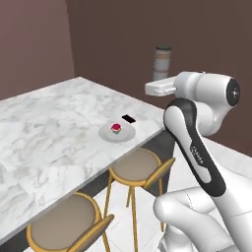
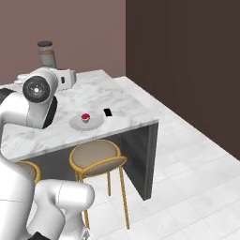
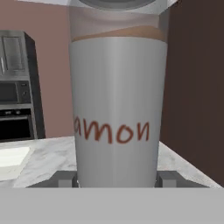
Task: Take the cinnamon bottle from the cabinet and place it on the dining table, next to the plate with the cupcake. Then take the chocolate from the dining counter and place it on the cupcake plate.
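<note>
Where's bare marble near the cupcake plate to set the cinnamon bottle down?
The dining table is bare left of the plate and on the wall side. It is crowded on the corner side, where the chocolate lies close by the plate holding the cupcake. The cinnamon bottle is in the end effector.

The cinnamon bottle (image 3: 117,109) is seen upright at close range, its pale label marked with red letters and brown contents visible above. It is clasped between the hand's (image 3: 117,179) fingertips (image 3: 65,178). A marble table (image 3: 48,155) lies behind; an oven (image 3: 15,87) is set at nine o'clock.
</note>
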Available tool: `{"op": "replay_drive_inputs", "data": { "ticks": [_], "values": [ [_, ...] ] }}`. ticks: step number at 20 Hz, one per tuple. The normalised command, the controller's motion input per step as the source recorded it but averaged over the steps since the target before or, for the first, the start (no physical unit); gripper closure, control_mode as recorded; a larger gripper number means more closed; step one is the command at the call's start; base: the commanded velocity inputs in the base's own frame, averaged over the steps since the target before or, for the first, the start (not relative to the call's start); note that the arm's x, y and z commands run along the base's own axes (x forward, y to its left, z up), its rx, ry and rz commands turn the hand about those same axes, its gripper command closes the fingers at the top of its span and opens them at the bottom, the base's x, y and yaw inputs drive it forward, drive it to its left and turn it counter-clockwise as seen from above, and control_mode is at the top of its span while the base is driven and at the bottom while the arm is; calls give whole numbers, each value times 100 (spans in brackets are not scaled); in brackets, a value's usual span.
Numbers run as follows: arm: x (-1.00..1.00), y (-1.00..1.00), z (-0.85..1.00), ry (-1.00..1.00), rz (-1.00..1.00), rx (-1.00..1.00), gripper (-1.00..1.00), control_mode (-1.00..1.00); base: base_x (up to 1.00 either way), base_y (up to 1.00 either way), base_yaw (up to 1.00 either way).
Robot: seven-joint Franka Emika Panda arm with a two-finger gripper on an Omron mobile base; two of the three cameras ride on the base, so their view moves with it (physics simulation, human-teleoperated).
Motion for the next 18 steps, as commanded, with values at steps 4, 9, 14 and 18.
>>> {"op": "replay_drive_inputs", "data": {
  "ticks": [4,9,14,18],
  "values": [
    [0,0,0,0,0,0,100,100,67,-14,42],
    [0,0,0,0,0,0,100,100,71,-14,37],
    [0,0,0,0,0,0,100,100,66,-8,13],
    [0,0,0,0,0,0,100,100,51,-1,2]
  ]
}}
